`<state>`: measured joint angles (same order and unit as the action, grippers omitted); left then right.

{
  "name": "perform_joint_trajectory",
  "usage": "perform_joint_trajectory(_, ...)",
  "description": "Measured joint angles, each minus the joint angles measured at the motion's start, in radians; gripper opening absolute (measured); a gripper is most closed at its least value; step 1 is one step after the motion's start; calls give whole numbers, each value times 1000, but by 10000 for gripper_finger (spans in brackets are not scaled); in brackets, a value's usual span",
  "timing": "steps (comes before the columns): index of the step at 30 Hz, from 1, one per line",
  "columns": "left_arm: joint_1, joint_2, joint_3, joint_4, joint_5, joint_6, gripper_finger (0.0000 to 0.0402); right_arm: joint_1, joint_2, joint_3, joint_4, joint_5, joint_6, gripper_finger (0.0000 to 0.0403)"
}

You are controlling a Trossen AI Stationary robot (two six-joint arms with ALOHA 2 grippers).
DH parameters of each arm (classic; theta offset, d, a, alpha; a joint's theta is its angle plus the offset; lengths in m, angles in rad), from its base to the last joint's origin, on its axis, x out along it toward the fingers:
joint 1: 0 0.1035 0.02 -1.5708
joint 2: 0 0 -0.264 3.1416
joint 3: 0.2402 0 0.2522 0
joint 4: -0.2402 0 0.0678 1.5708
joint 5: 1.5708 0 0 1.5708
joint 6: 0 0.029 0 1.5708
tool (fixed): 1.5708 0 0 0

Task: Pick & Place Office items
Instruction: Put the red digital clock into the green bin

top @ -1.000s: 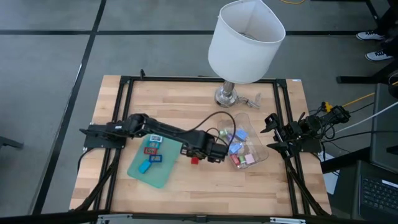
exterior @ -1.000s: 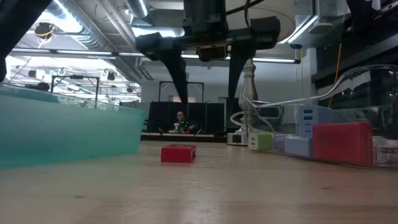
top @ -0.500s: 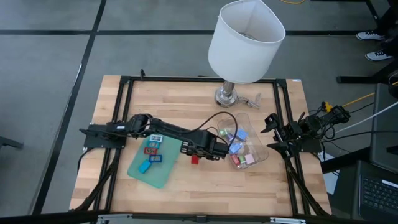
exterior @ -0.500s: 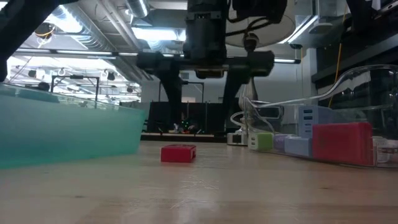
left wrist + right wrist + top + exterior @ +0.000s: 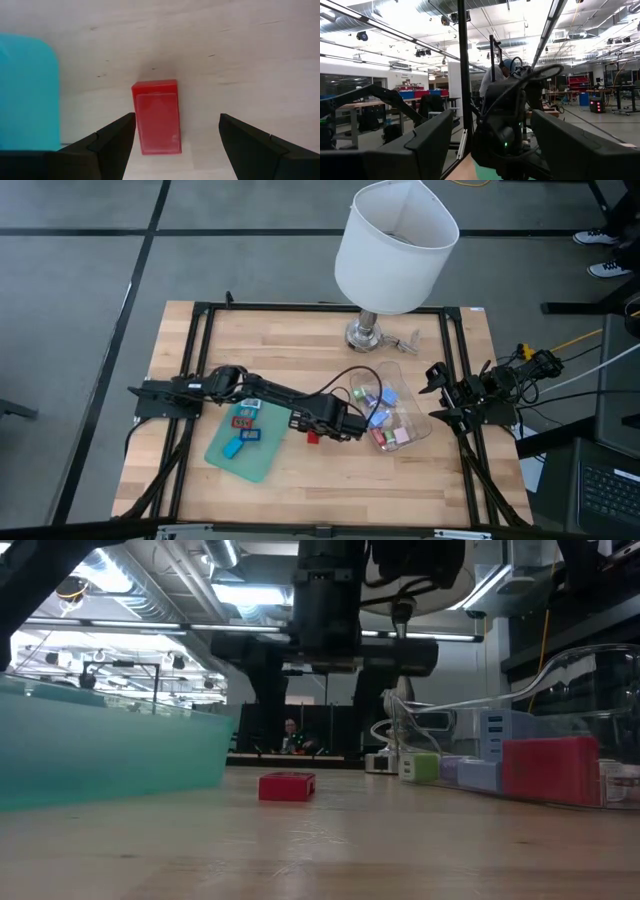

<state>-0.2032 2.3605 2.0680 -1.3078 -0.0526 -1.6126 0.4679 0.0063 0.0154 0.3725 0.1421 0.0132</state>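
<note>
You have a small red rectangular plastic piece (image 5: 156,116) lying on the pale blond wooden tabletop (image 5: 240,55). The flat tray (image 5: 232,465) is translucent teal-green and carries blue and red pieces (image 5: 244,428). The clear plastic tub (image 5: 416,420) holds light blue, pink, green and red pieces (image 5: 383,420). The lampshade (image 5: 393,246) is plain white.

The left gripper (image 5: 175,145) now hangs lower and directly over the red piece (image 5: 156,116), its open fingers (image 5: 268,680) straddling it, where a second ago it hovered slightly off to one side.
</note>
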Motion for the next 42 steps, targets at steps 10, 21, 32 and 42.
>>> perform_joint_trajectory(10,-33,-4,-134,127,79,-46,281,0,0,0,0,0,0,279)
perform_joint_trajectory(21,-13,-10,-209,224,126,14,238,0,0,0,0,0,0,279)
perform_joint_trajectory(32,-10,-43,-214,241,67,42,152,0,0,0,0,0,0,279)
perform_joint_trajectory(42,-26,-204,-213,545,-469,99,152,0,0,0,0,0,0,279)
